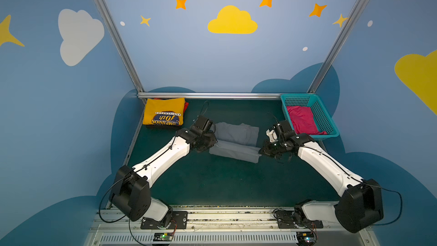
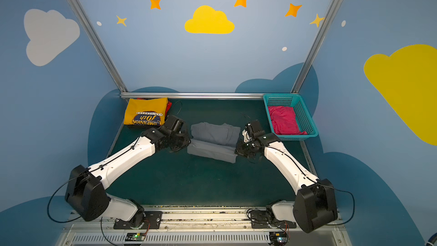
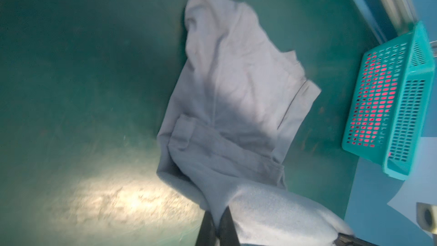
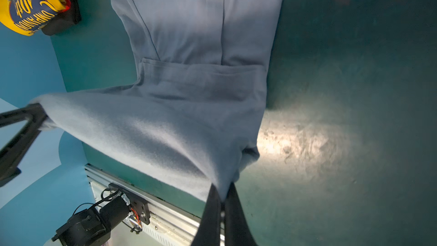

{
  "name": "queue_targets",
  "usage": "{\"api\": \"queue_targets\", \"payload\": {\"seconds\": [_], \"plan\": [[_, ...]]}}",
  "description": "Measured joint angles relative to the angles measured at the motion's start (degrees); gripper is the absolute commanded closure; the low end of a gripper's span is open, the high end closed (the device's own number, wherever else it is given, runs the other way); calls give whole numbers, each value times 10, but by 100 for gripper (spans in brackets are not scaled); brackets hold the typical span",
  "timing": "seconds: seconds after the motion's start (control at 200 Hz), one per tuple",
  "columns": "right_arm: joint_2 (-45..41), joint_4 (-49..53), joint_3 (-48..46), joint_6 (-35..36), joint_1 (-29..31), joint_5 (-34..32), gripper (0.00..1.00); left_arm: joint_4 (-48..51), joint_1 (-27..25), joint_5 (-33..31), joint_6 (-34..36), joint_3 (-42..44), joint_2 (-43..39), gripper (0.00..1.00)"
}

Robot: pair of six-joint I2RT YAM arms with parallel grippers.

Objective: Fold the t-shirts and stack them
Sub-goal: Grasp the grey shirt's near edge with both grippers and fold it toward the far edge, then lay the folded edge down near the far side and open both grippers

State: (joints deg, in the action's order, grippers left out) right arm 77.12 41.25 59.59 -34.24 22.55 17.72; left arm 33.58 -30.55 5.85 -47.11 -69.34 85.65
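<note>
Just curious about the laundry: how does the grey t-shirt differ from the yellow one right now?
The grey t-shirt is plain; the yellow t-shirt bears a navy print. The grey one lies mid-table, only partly folded; the yellow one sits fully folded in the far left corner. The left gripper and right gripper each pinch the grey one's near fold; nothing touches the yellow one. Both lie outside the teal basket.

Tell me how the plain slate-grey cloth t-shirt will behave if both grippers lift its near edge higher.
Likely floppy: the slate-grey t-shirt sags between the left gripper and right gripper, both shut on its edge. Probably light: two small pinches hold it up. Its loose far folds may slip open.
</note>
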Motion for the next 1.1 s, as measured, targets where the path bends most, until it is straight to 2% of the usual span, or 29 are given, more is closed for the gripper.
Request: {"api": "queue_targets", "payload": {"seconds": [0.386, 0.811, 1.101], "plan": [[102, 5, 102, 43, -38, 13, 100, 24, 39, 38, 74, -142, 123, 95], [271, 16, 220, 77, -75, 42, 100, 16, 72, 83, 104, -246, 260, 95], [353, 21, 282, 87, -92, 54, 100, -13, 97, 128, 115, -308, 335, 95]]}}
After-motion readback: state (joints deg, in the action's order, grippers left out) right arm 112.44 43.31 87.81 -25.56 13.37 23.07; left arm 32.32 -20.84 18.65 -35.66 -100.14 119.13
